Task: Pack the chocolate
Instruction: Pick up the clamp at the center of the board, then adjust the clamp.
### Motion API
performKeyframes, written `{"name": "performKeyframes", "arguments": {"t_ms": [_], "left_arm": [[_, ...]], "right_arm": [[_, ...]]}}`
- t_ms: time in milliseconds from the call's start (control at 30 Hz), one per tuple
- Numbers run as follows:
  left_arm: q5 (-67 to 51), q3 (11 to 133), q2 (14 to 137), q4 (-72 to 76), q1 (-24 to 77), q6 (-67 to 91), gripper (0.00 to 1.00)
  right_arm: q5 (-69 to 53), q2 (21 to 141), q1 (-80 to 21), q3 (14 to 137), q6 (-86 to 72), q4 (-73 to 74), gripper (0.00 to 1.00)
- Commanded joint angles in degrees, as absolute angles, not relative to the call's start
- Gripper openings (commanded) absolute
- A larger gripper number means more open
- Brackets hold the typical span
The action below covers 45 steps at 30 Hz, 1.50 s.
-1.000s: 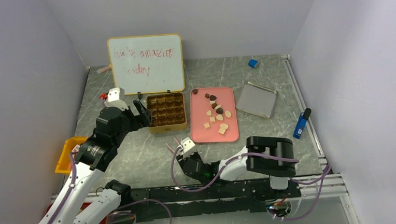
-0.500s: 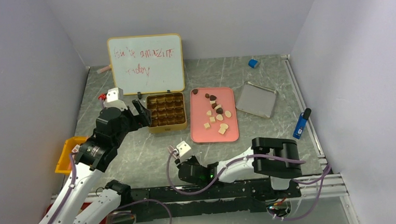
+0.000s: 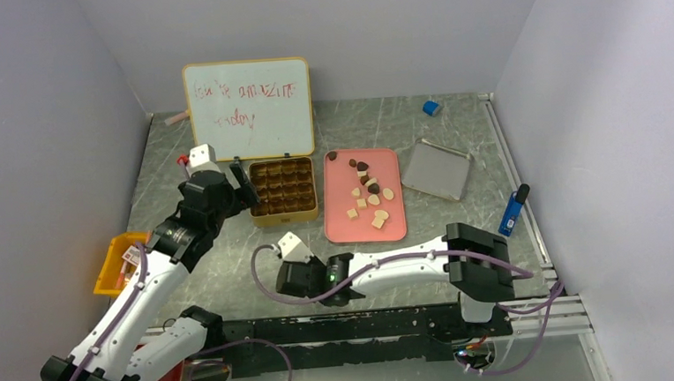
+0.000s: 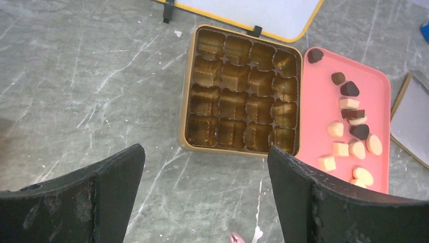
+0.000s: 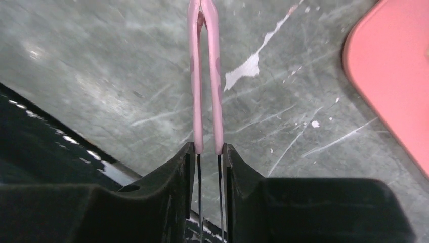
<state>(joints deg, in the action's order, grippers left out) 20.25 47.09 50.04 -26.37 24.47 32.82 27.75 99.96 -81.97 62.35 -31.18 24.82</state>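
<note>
On the pink tray (image 4: 377, 101) the chocolate (image 4: 350, 89) looked light, smooth and easily dented, best nipped gently by its sides; right pincer (image 5: 209, 149) clamped pink tweezers (image 5: 215, 76), left pincer (image 4: 205, 167) gaped wide

The left arm (image 3: 116, 323) and the right arm (image 3: 400, 266) are both built of smooth white links joined by chunky black joint housings. Each has a small white boxy block (image 3: 199, 156) near the wrist and thin lavender cables (image 3: 254, 275) looping loosely alongside. The left end effector (image 4: 205, 197) has two broad, matte black fingers (image 4: 86, 197) with dusty, scuffed surfaces and rounded edges, while the right end effector (image 5: 207, 172) has black fingers (image 5: 162, 187) of the same make, glossier in this light, with angular tips and a stepped, moulded body behind them.
</note>
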Motion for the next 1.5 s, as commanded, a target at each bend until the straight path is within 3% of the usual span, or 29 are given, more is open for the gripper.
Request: {"name": "performKeyframes", "arguments": {"t_ms": [0,300,600,900,1167,1467], "left_arm": [[23.56,54.60,52.15,-29.29,24.70,35.65,0.95],[26.74,63.23,54.33,-36.66,25.21,35.44,0.96],[16.17,52.56,52.84,-29.20,25.91,39.56,0.89],[12.10,52.29,55.25,-26.80,32.28,41.20,0.86],[6.86,54.00,55.18,-27.86,34.29,41.31,0.79],[6.55,51.78,52.67,-29.69,35.49,41.21,0.77]], "right_arm": [[26.70,98.25,-80.68,71.15,-33.22,36.20,0.07],[25.02,93.27,-76.45,81.10,-36.56,47.86,0.07],[22.59,90.27,-74.22,85.03,-36.67,52.18,0.07],[20.18,93.16,-72.44,87.46,-33.48,48.83,0.07],[16.96,94.98,-69.30,88.95,-31.23,45.30,0.07],[14.57,96.70,-65.68,94.27,-28.25,46.11,0.08]]}}
